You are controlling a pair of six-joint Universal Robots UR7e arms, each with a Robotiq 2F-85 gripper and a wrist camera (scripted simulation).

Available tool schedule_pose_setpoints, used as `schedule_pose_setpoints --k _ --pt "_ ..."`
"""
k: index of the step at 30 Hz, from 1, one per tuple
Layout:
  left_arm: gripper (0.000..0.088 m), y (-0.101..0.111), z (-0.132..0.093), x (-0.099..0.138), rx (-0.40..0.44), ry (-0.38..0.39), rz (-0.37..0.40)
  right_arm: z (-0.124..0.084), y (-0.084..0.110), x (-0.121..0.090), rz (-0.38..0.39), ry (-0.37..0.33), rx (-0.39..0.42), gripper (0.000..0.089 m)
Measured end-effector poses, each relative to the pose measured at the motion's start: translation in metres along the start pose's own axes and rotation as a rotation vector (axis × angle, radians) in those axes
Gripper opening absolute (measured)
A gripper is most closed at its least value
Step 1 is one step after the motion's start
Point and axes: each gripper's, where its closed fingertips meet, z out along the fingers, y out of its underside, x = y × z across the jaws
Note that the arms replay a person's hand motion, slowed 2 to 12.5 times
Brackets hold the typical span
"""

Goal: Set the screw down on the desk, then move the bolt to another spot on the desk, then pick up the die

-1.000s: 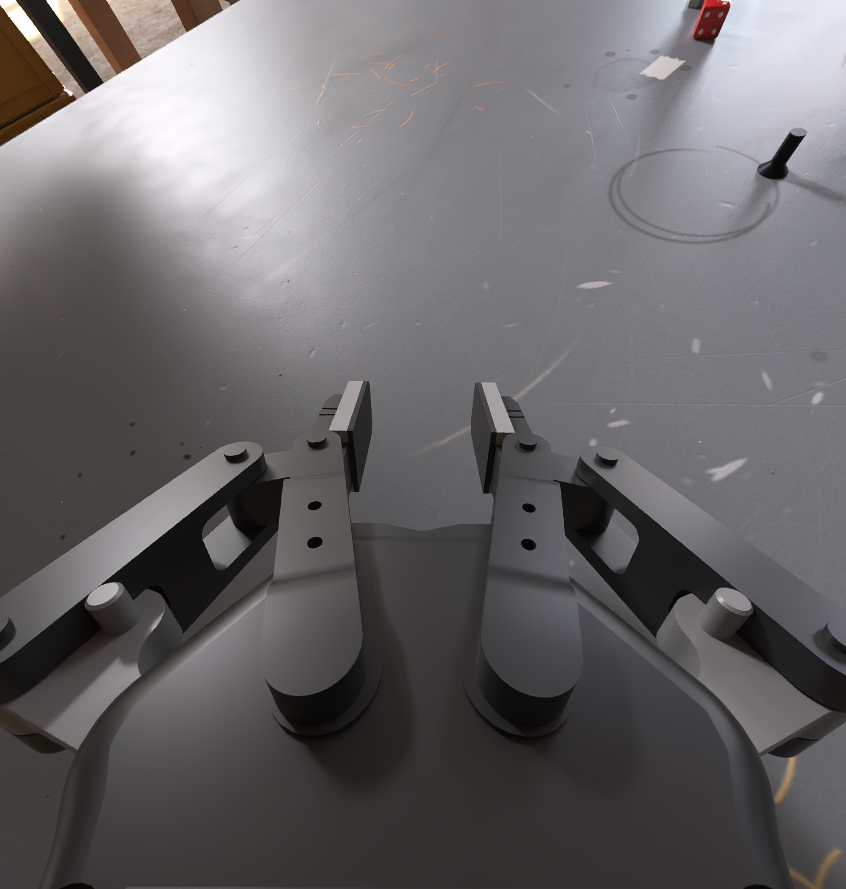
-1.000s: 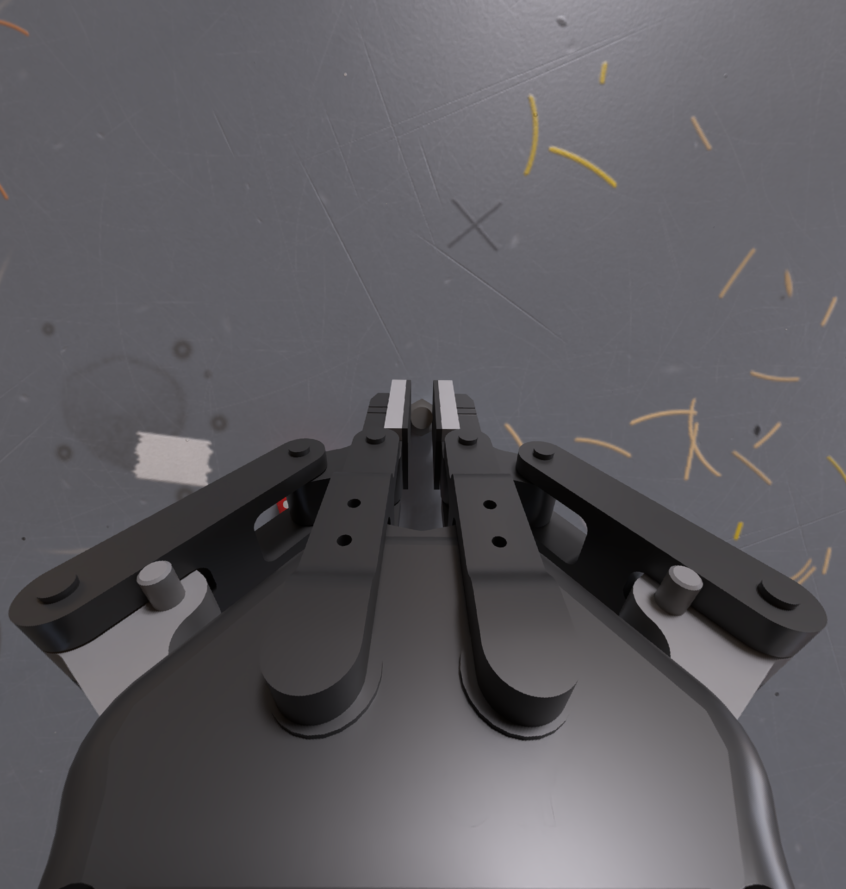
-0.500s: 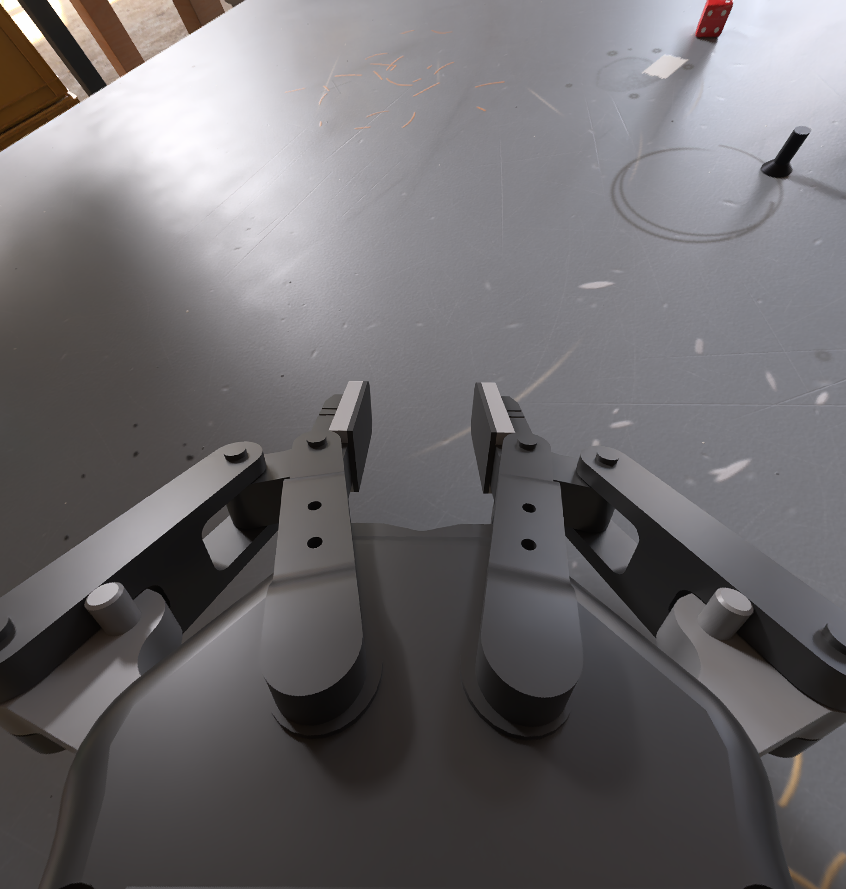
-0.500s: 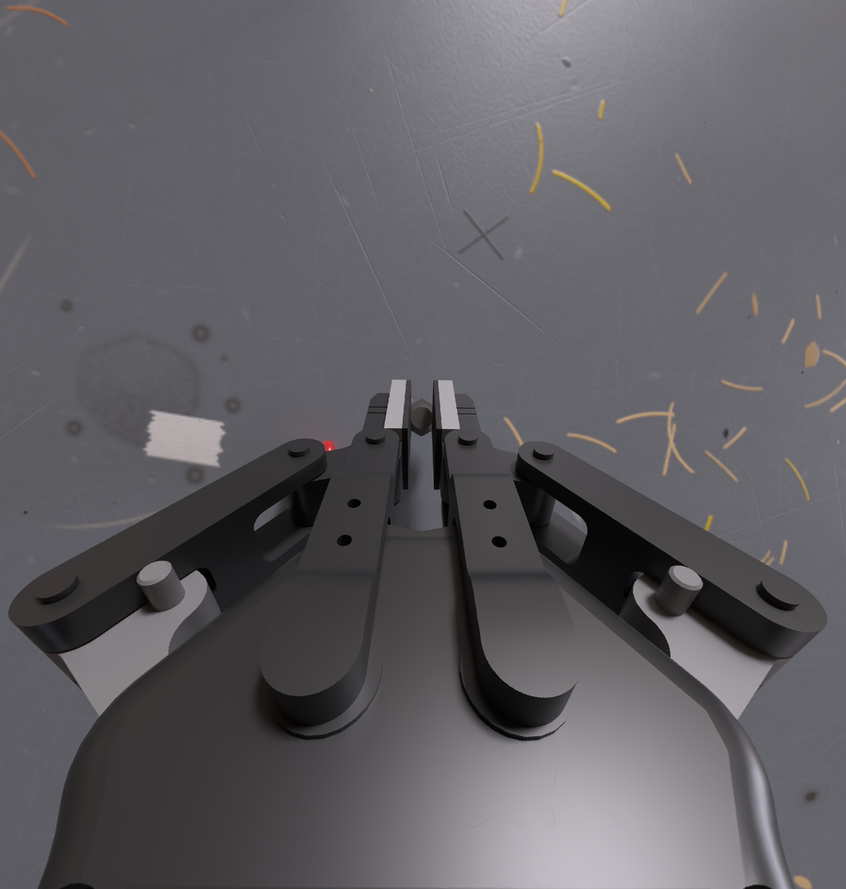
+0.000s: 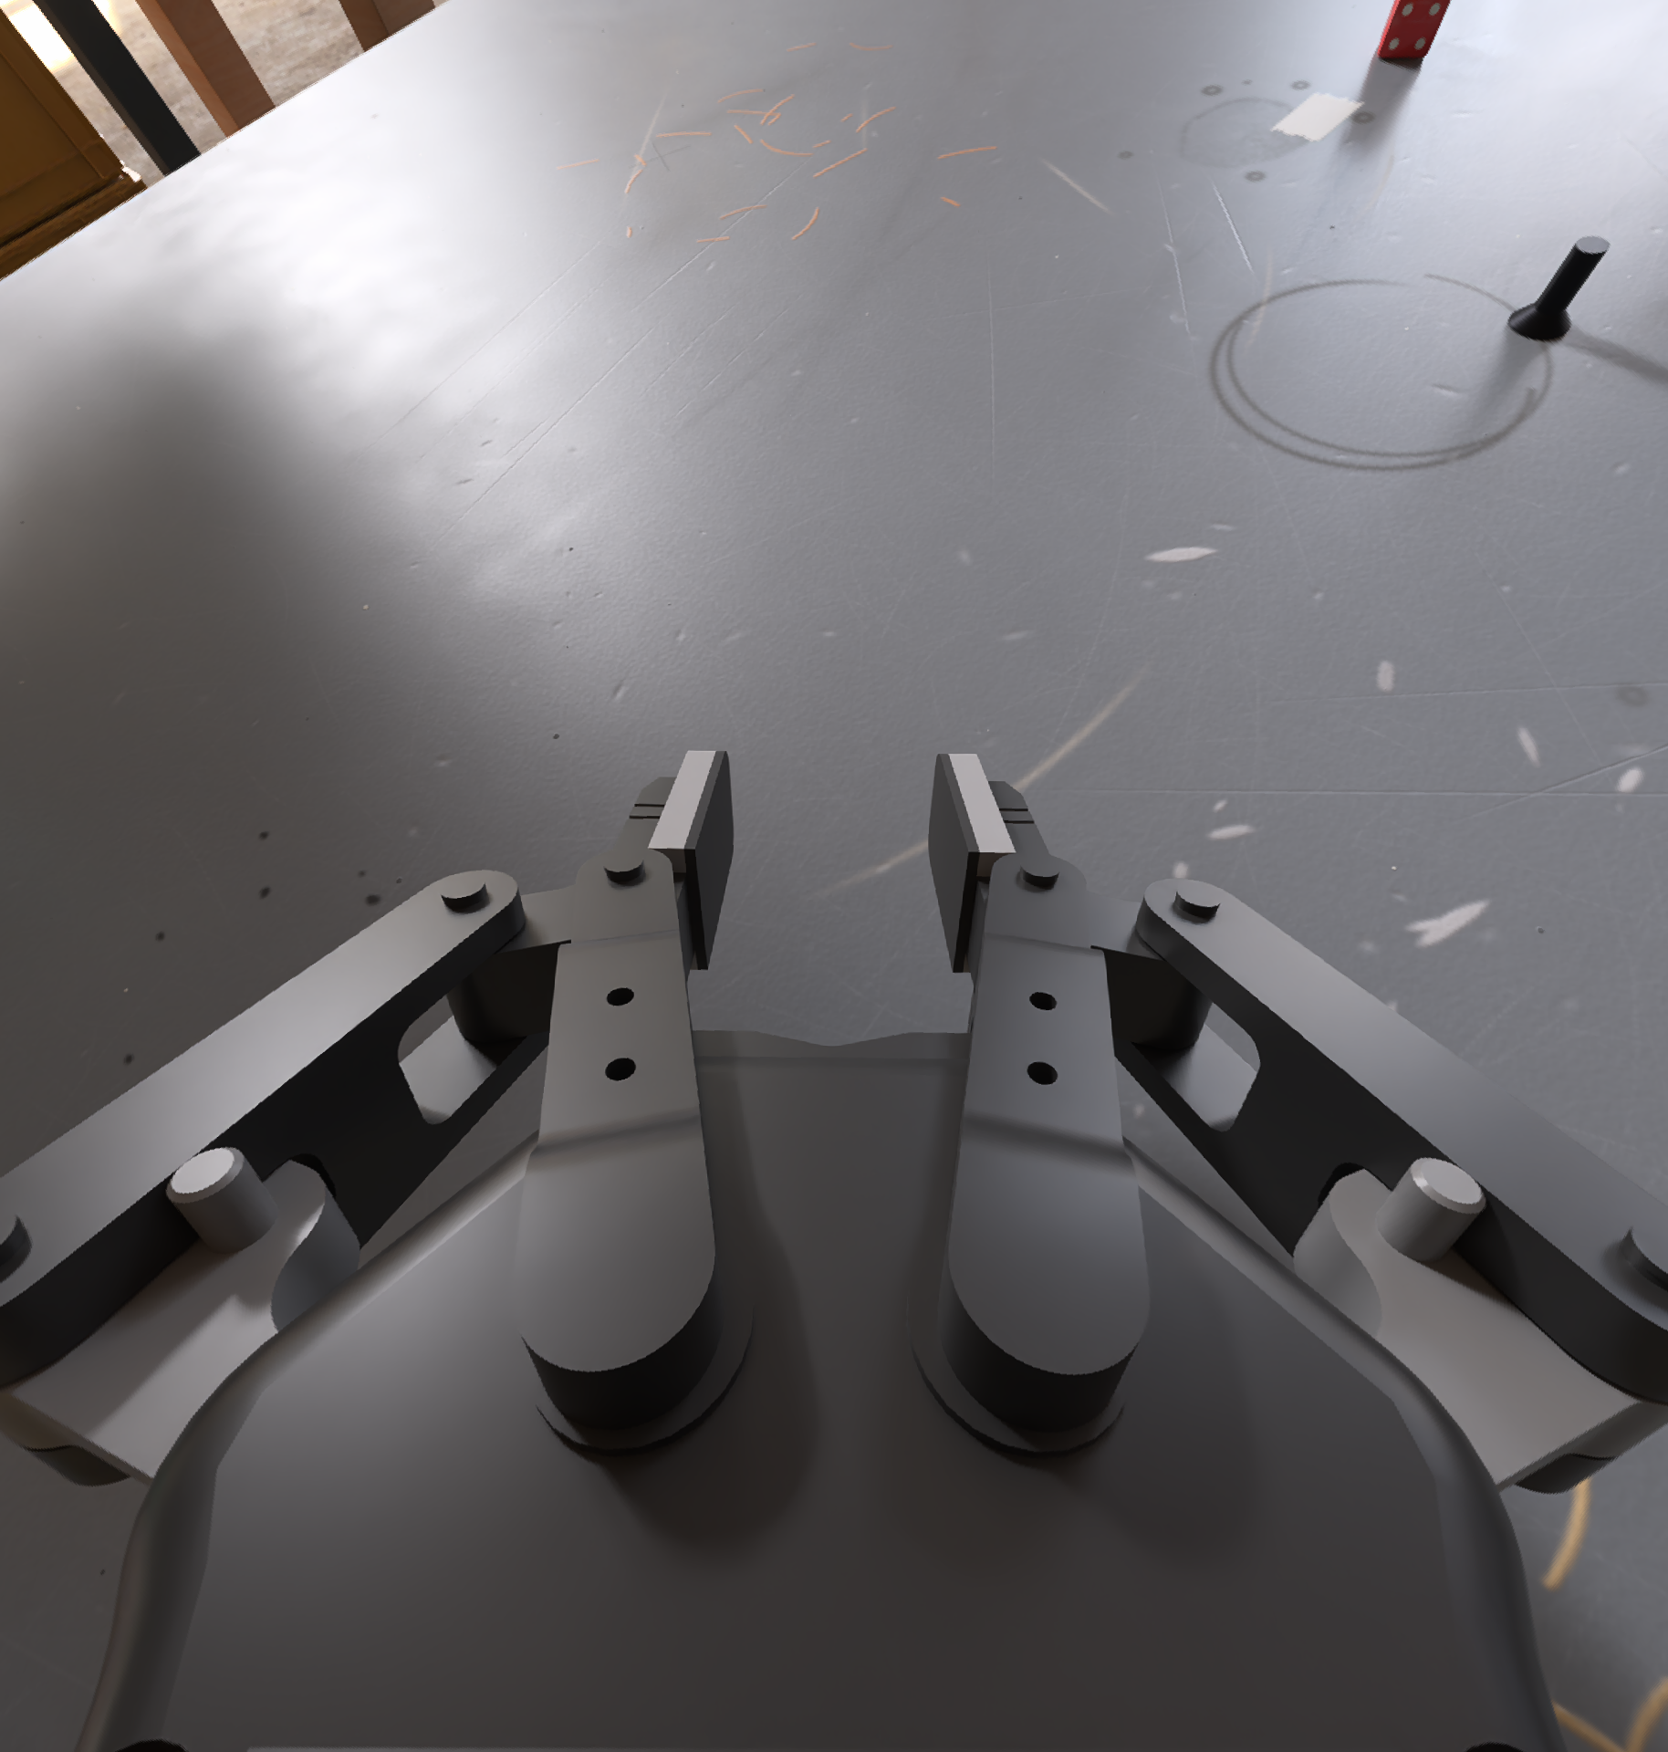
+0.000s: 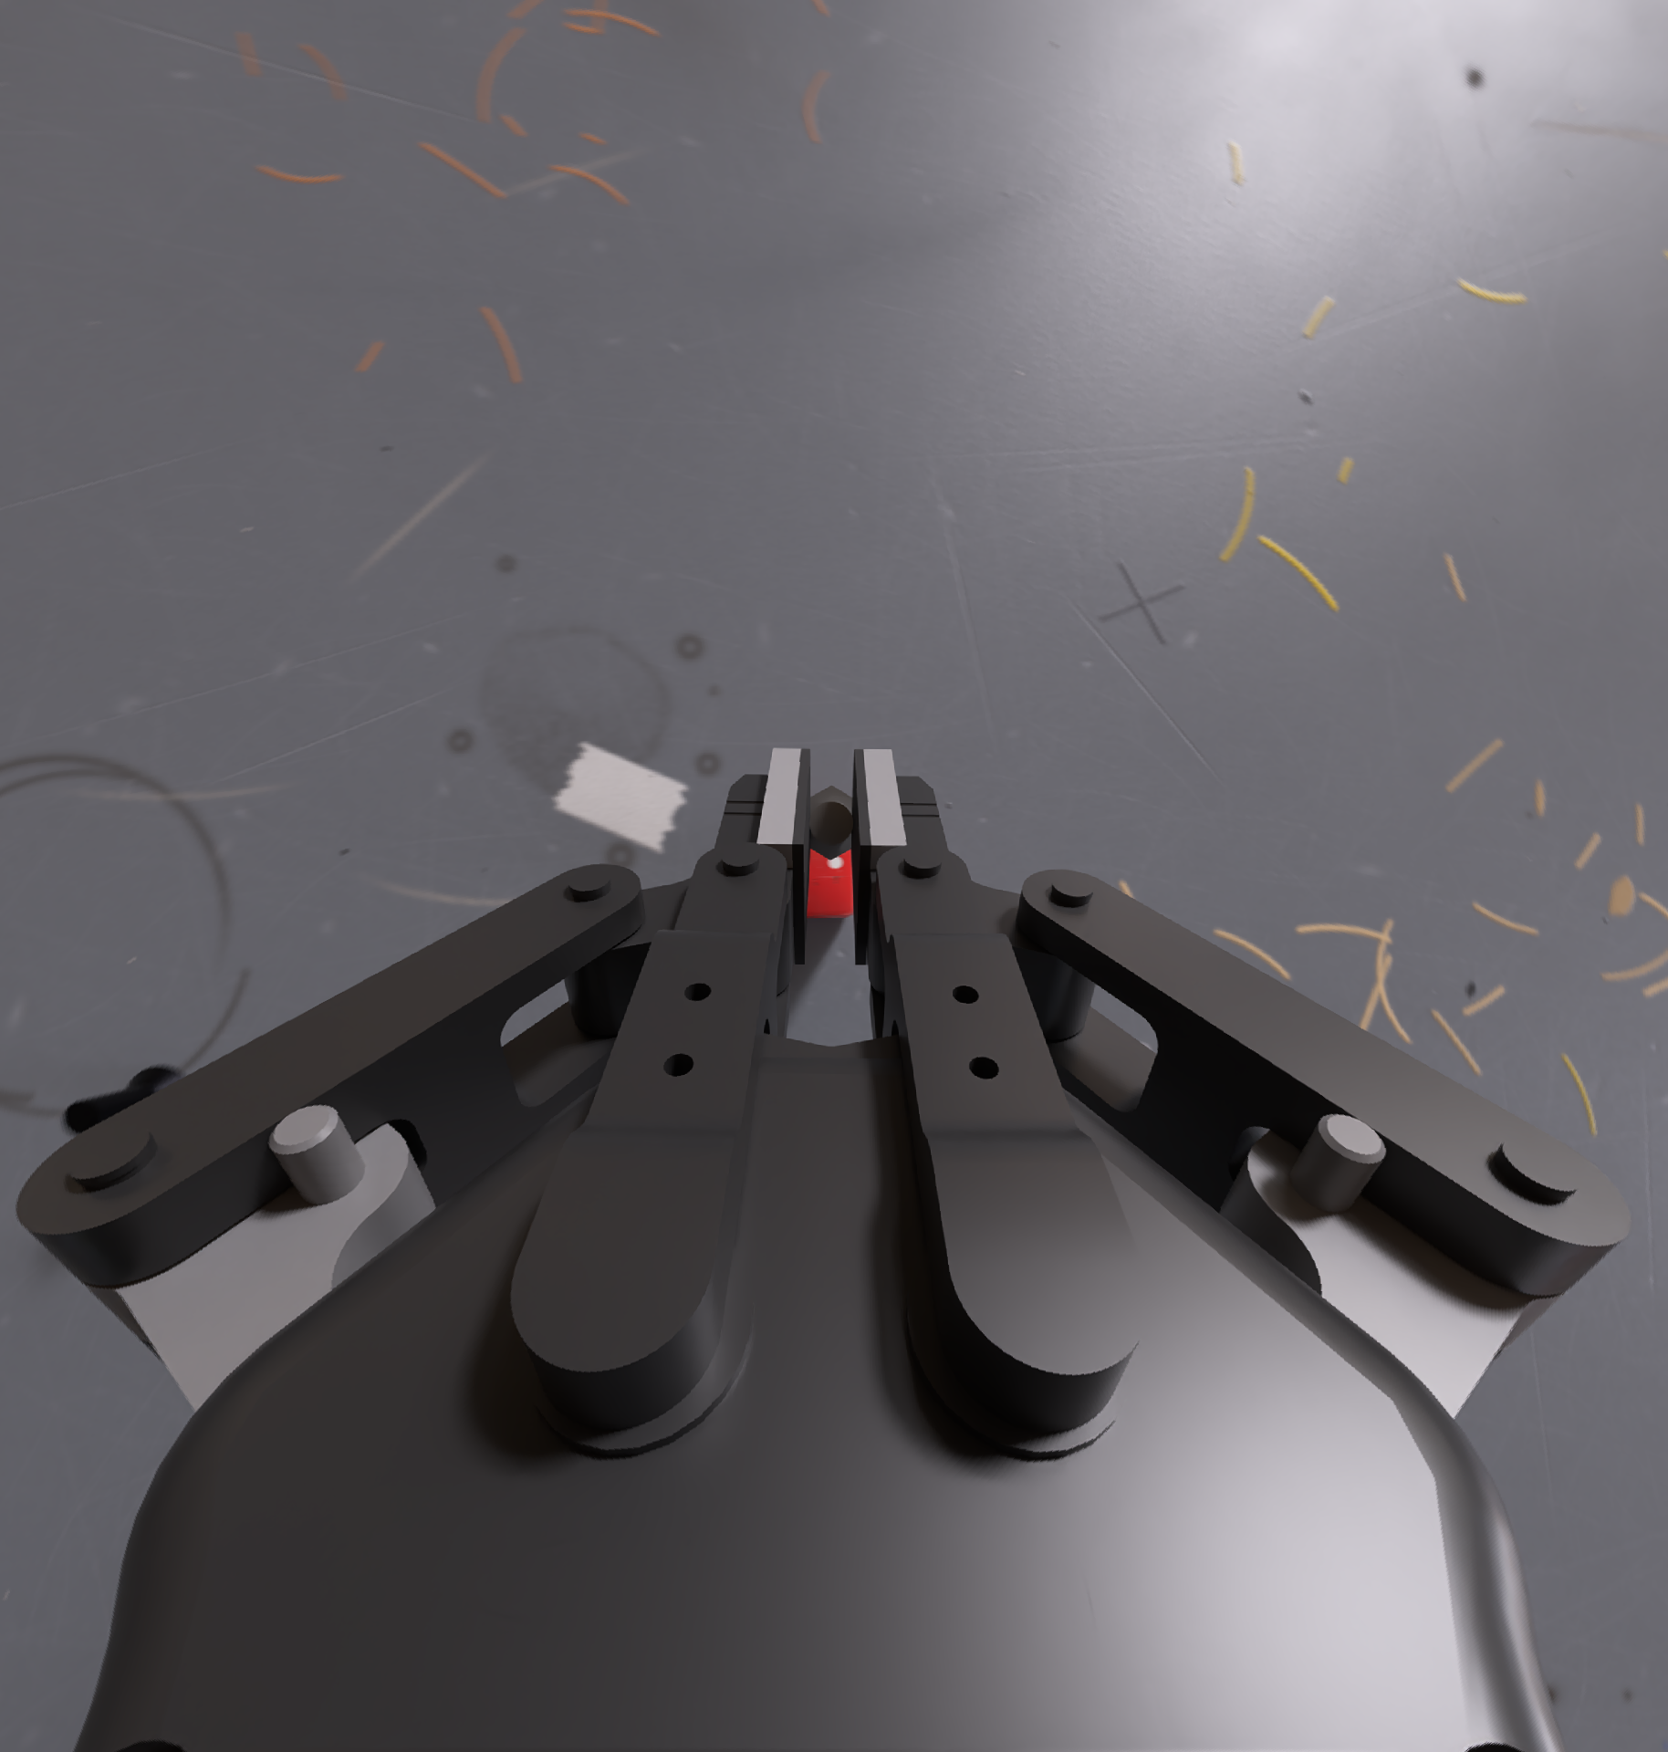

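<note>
The right gripper [image 6: 831, 798] has its flat metal pads pinched on a small grey screw [image 6: 830, 815], whose rounded end peeps out between them. Through the narrow slot behind the screw, the red die [image 6: 828, 886] with its white pips shows on the desk [image 6: 906, 398] below, just beside a torn strip of white tape [image 6: 622, 794].

The left gripper [image 5: 828, 844] hangs with its jaws spread wide and nothing between them, over a bare stretch of matte grey desk, scuffed with fine scratches and pale flecks.

Taking the tape [image 5: 1314, 116] as the landmark in the left wrist view: the die [image 5: 1410, 28], a crisp-edged cube, sits just beyond it at the picture's top edge. The black bolt [image 5: 1560, 292] stands nearer than the tape and off to the right, flared head down on the desk, smooth shank up, at the rim of a scribed double ring [image 5: 1380, 374]. Left of the tape lies a scatter of orange shavings [image 5: 773, 142]. The desk's far edge runs diagonally at the upper left, well apart from the tape, with wooden posts [image 5: 204, 57] past it.
</note>
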Motion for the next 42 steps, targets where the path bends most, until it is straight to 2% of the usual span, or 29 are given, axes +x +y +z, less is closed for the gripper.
schedule_pose_setpoints --k 3,8,13,17,22,30,42 --pt "0.0381 0.000 0.000 0.000 0.000 -0.001 0.000 -0.006 -0.002 -0.017 -0.058 -0.061 0.019 0.0080" --pt "0.0381 0.000 0.000 -0.001 -0.002 -0.001 -0.001 -0.017 0.001 -0.054 -0.175 -0.207 0.034 0.0080" --pt "0.0381 0.001 0.001 -0.001 -0.005 0.001 -0.003 -0.029 0.013 -0.092 -0.304 -0.364 0.018 0.0080" --pt "0.0381 0.001 0.001 -0.001 -0.006 0.002 -0.003 -0.036 0.027 -0.118 -0.404 -0.459 -0.013 0.0080" --pt "0.0381 0.001 0.001 -0.001 -0.007 0.003 -0.002 -0.040 0.042 -0.137 -0.511 -0.503 -0.054 0.0080" --pt "0.0381 0.002 0.001 0.000 -0.011 0.004 0.002 -0.040 0.065 -0.163 -0.641 -0.547 -0.124 0.0080" --pt "0.0381 0.002 0.001 0.001 -0.011 0.001 0.012 -0.045 0.093 -0.194 -0.735 -0.641 -0.226 0.0080"
